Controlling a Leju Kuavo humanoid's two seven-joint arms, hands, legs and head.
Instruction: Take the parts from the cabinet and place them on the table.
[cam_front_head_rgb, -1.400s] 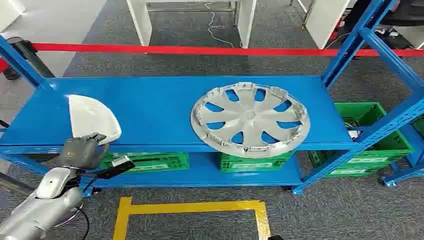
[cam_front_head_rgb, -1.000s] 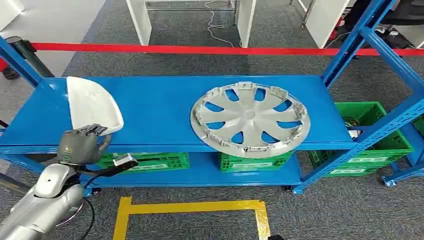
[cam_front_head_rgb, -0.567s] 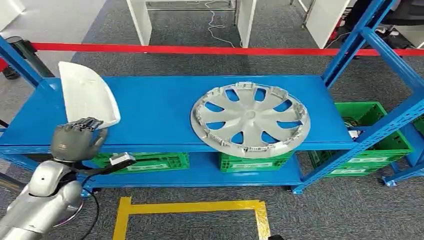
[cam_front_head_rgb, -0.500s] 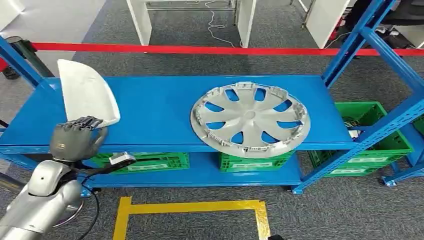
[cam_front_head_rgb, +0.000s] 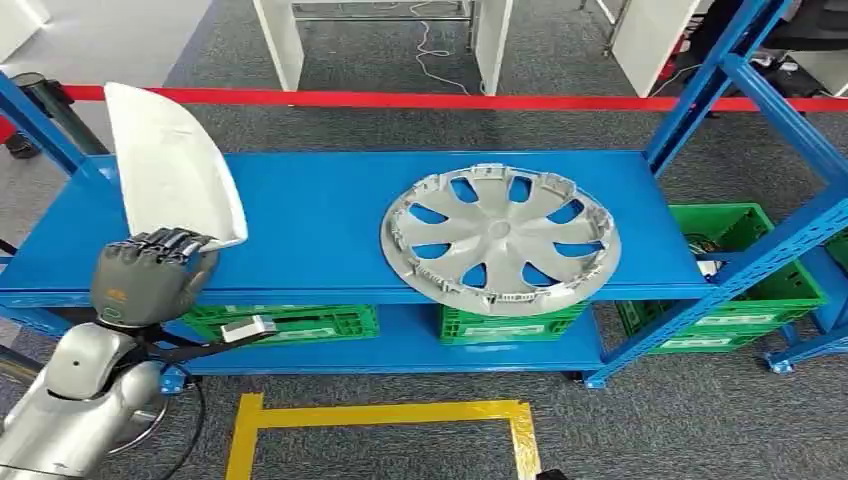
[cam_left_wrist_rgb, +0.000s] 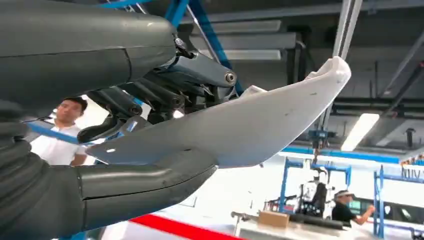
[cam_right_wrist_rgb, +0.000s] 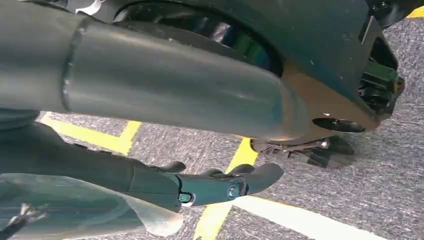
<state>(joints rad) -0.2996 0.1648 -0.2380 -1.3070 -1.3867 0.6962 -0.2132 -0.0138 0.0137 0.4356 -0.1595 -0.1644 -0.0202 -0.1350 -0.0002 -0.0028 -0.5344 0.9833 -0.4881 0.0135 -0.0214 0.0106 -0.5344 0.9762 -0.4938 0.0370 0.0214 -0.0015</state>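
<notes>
The left hand (cam_front_head_rgb: 140, 277) grips the near end of the white curved plastic shell part (cam_front_head_rgb: 172, 167), whose long axis tilts up and away above the blue metal shelf (cam_front_head_rgb: 300, 215). The right hand (cam_right_wrist_rgb: 220, 187) hangs loosely curled, holding nothing. Right of the shell, the silver spoked wheel cover (cam_front_head_rgb: 500, 238) lies flat. Beyond the shelf runs a red barrier tape (cam_front_head_rgb: 400, 100).
</notes>
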